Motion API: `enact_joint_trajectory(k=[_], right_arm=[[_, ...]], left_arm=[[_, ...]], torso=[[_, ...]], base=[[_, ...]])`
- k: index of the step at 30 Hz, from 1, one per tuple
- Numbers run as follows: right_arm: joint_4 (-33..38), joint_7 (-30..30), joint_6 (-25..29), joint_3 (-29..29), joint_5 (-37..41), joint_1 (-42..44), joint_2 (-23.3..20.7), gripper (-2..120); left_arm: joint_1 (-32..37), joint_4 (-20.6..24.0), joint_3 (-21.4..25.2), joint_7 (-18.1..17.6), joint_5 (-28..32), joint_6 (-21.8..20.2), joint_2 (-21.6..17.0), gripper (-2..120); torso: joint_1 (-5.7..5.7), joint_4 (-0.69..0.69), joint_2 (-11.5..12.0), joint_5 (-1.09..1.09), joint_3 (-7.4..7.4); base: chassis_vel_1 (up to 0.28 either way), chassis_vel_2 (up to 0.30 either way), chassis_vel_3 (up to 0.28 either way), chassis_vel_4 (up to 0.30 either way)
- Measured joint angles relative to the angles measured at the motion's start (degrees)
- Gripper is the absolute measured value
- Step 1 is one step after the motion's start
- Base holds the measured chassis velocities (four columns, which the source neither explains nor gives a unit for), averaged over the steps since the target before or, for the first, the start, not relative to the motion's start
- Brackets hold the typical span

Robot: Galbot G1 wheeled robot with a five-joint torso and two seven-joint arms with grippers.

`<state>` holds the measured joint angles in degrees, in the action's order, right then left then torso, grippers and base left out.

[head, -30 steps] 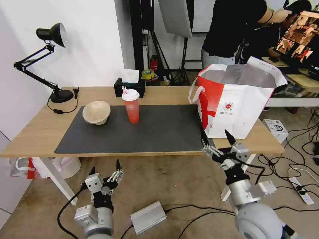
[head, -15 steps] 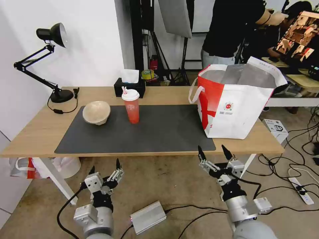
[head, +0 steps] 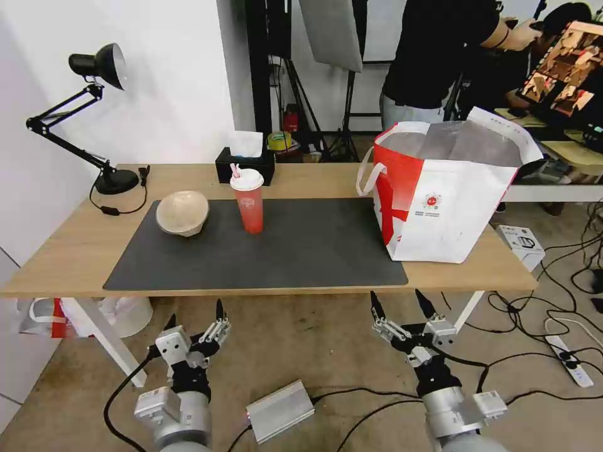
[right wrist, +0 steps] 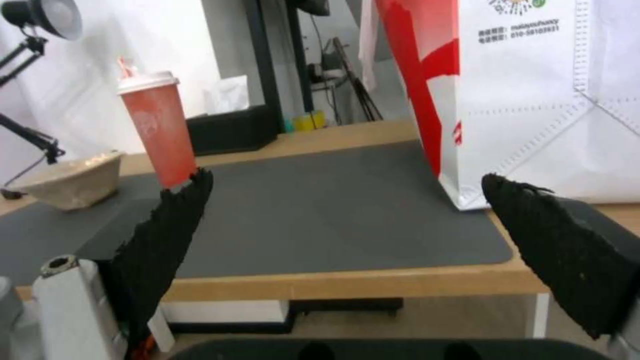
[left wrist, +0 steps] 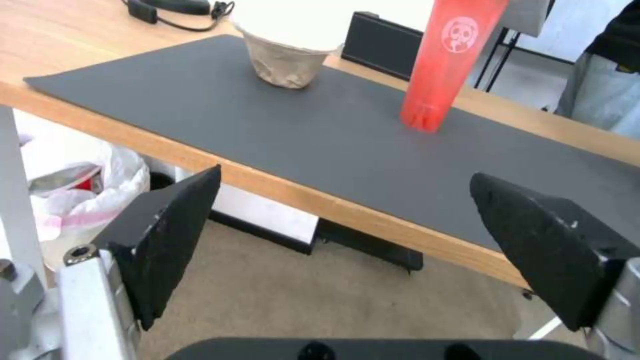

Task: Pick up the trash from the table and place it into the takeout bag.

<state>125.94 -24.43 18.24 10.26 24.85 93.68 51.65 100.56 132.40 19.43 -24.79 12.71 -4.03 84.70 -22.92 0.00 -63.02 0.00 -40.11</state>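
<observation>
Both arms are hanging low in front of the table (head: pixel 75 251), below its near edge. The left gripper (head: pixel 193 318) is sitting at the lower left of the head view, fingers spread wide and holding nothing. The right gripper (head: pixel 397 302) is at the lower centre-right, fingers likewise splayed apart and empty, pointing up toward the tabletop.

Up on the dark grey mat (head: pixel 295 248), the beige paper-pulp bowl (head: pixel 182 213) is resting in the left-centre of the frame, and the red drink cup (head: pixel 249 204) with its white lid and straw is standing upright just right of it. The two are near each other, not touching. The white and red takeout bag (head: pixel 446 201) is standing at the right end of the table, its mouth gaping open and foil lining showing (handy for dropping things in from above). A black tissue box (head: pixel 245 164) is sitting behind the cup.

By my reading, bowl and cup are yet to be collected, and both grippers are poised for a reach.
</observation>
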Motion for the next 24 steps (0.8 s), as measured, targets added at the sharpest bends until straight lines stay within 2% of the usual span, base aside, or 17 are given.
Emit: enact_joint_trajectory(k=[24], right_arm=[[-1.22,-1.34,-1.22,-0.57,-3.38,-0.4,1.45,100]], left_arm=[[0.33,-0.07,-0.4,0.04,-0.49,0.0,0.1,100]], torso=[[0.0,0.0,0.0,0.0,0.0]], base=[[0.0,0.0,0.0,0.0]])
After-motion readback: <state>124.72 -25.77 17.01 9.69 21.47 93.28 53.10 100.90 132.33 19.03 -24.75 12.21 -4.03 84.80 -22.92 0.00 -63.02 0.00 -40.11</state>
